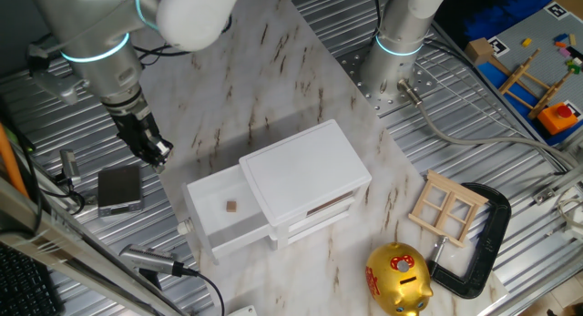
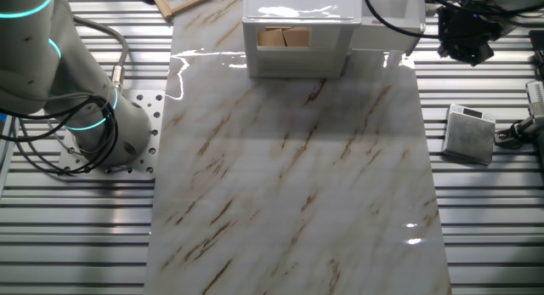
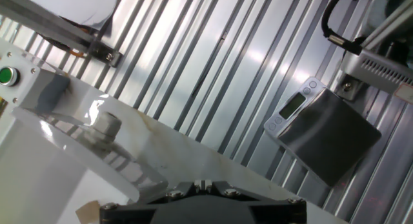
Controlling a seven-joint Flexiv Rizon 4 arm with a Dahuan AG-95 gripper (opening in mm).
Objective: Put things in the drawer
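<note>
In the open drawer (image 1: 214, 227), tiny brown cube (image 1: 231, 206), jaws' state unclear

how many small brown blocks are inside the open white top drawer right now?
1. The tiny brown cube-like block lies on the floor of the open white top drawer, near its middle. The cabinet top hides the drawer's back, so more could sit there.

surface: marbled tabletop (image 2: 289, 184) | surround: ribbed metal decking (image 2: 76, 235) | light: glare
</note>
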